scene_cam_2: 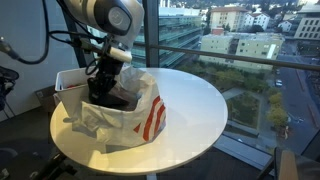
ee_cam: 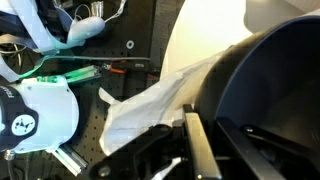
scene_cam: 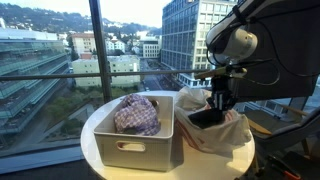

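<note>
My gripper [scene_cam: 217, 104] reaches down into a crumpled white and red plastic bag [scene_cam: 232, 133] on the round white table [scene_cam: 95, 120]. A black object [scene_cam: 205, 117] lies in the bag's folds. In the wrist view one finger [ee_cam: 196, 150] presses against the curved rim of the black object [ee_cam: 270, 100], with the white bag [ee_cam: 150, 105] to its left; the other finger shows inside the rim. In an exterior view the gripper [scene_cam_2: 106, 84] sits on the black object [scene_cam_2: 118, 99] inside the white and red bag [scene_cam_2: 140, 118].
A white bin [scene_cam: 140, 150] holding a plaid cloth [scene_cam: 137, 115] stands on the table beside the white and red bag. Its corner also shows in an exterior view [scene_cam_2: 66, 82]. Large windows surround the table [scene_cam_2: 200, 110]. Cables and clutter [ee_cam: 60, 60] lie on the floor.
</note>
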You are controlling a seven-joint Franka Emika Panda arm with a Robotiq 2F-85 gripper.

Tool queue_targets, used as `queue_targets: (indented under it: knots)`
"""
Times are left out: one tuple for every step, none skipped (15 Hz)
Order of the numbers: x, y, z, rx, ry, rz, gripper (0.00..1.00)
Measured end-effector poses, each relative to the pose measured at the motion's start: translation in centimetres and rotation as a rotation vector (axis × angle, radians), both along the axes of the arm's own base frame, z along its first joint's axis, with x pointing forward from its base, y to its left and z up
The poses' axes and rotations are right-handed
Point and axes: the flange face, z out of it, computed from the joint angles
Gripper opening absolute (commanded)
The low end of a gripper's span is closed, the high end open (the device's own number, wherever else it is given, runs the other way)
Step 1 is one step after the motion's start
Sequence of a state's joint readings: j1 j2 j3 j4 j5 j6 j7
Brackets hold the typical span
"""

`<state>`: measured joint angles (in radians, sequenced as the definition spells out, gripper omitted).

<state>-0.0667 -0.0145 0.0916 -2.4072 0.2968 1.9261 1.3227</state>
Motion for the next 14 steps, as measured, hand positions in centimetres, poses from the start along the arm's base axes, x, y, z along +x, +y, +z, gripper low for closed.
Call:
queue_targets:
  knots:
    - [0.6, 0.1, -0.6, -0.016, 0.013, 0.007, 0.40]
    - [1.1, 0.2, -1.1, -0.030, 0.022, 0.015, 0.46]
    - [1.6, 0.4, -1.3, -0.043, 0.026, 0.023, 0.53]
    - [2.0, 0.7, -1.3, -0.055, 0.026, 0.031, 0.62]
    - [2.3, 0.9, -1.1, -0.071, 0.022, 0.039, 0.69]
    - [2.6, 1.2, -0.6, -0.091, 0.016, 0.048, 0.77]
    - [2.7, 1.4, 0.1, -0.113, 0.003, 0.059, 0.84]
    - [2.8, 1.8, 1.1, -0.136, -0.019, 0.072, 0.93]
    - [2.8, 2.4, 2.4, -0.157, -0.049, 0.090, 0.98]
    - [2.7, 3.2, 4.1, -0.167, -0.089, 0.116, 1.00]
    - [2.6, 4.4, 5.8, -0.169, -0.131, 0.144, 1.00]
    - [2.4, 5.7, 7.6, -0.168, -0.174, 0.177, 1.00]
    - [2.2, 7.3, 9.3, -0.164, -0.216, 0.214, 1.00]
    - [2.2, 9.0, 10.8, -0.157, -0.255, 0.256, 1.00]
